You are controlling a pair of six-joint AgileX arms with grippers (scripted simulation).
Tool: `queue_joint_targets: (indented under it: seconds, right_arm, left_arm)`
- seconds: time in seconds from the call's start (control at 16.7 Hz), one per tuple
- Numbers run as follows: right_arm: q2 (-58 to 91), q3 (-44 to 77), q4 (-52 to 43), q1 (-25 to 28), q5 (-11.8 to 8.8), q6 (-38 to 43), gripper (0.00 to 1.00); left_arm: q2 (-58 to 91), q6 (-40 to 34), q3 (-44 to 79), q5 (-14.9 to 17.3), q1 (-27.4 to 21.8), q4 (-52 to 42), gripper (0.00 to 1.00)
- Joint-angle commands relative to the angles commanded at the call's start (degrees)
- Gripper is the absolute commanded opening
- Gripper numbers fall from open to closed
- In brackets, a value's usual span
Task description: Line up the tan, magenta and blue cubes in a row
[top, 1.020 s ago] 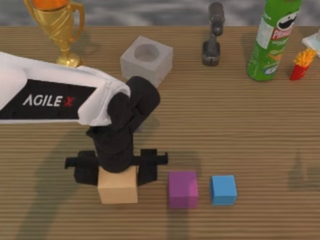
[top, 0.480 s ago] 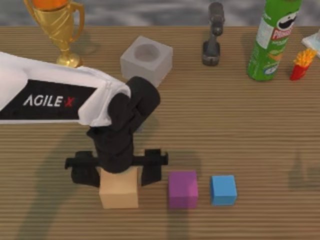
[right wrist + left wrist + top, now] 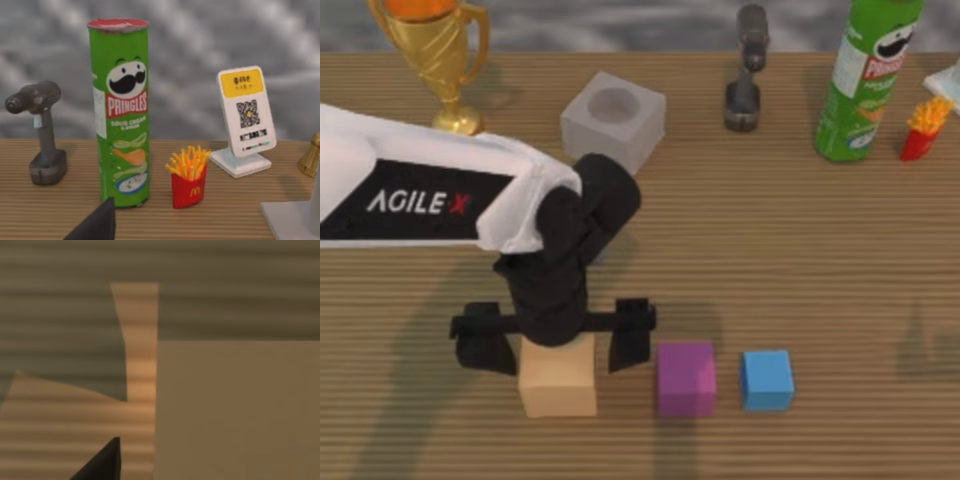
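Left hand spread wide over the tan cube at the left end of a row of three cubes.

The AgileX left arm reaches in from the left, and its black two-finger left hand (image 3: 555, 342) sits above the large pale tan matte cube (image 3: 558, 376), fingers (image 3: 630, 335) parted wide and standing clear of both its sides. The tan cube rests on the ribbed wooden surface (image 3: 820, 260) near the front edge; just to its right is the mid-sized magenta matte cube (image 3: 685, 378), then the small bright blue matte cube (image 3: 766, 380), each with a small gap between. In the left wrist view the tan cube (image 3: 237, 410) fills much of the picture. Whether the right hand (image 3: 95, 225) is open cannot be told; only a dark tip of it shows. Far back stand a gold trophy (image 3: 435, 55), a pale grey block with a round hole (image 3: 613, 117), a dark grey power drill (image 3: 746, 70), a green Pringles can (image 3: 868, 75) and a red carton of fries (image 3: 924, 128).
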Motion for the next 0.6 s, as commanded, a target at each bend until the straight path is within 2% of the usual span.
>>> queue_joint_targets:
  seconds: [0.18, 0.42, 0.6]
  right_arm:
    - [0.0, 0.0, 0.0, 0.0, 0.0, 0.0, 1.0]
    - [0.0, 0.0, 0.0, 0.0, 0.0, 0.0, 1.0]
    - [0.0, 0.0, 0.0, 0.0, 0.0, 0.0, 1.0]
  left_arm:
    - [-0.87, -0.17, 1.65, -0.04, 0.11, -2.41, 1.0]
    - [-4.61, -0.35, 6.5, -0.03, 0.72, -12.02, 1.0]
    - [-6.62, -0.25, 8.5, -0.03, 1.0, -15.13, 1.0]
